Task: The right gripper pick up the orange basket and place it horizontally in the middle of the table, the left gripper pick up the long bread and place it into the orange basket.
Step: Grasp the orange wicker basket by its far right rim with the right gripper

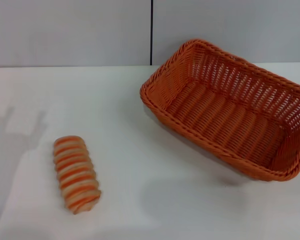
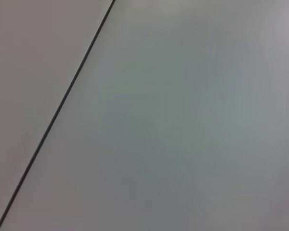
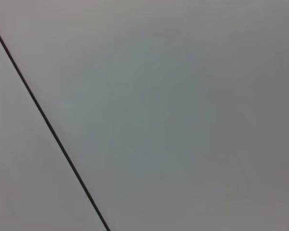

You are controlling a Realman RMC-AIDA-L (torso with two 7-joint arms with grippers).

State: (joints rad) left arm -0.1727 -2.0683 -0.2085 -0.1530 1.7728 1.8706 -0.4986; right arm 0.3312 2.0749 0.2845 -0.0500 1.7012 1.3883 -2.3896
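Neither gripper shows on my head feed right now, left or right, so I can't tell whether either one is open or closed, and I see neither of them touching or holding anything. Both wrist feeds give me only a flat grey wall [image 2: 183, 125] crossed by a thin dark seam [image 2: 58, 110], no fingers and no objects.

On to what's cut off: the basket [image 1: 230, 107] runs out past the right edge of my head feed, so its far right corner is lost to me. I've got a faint forked shadow [image 1: 17, 132] on the left of the table and a soft blurred one near the front centre, but whatever casts them is out of frame.

Container next: the basket is orange, woven, rectangular, with flared openwork sides and a braided rim. It sits on the right half of the table [image 1: 140, 165], turned at a diagonal, one short end toward the middle and the other toward the right edge. I can see straight down to its woven floor and nothing is in it.

The bread [image 1: 76, 174] lies on the left front of the table, well apart from the basket, a small ridged loaf with tan and orange stripes, its long axis running roughly away from me, tilted a little
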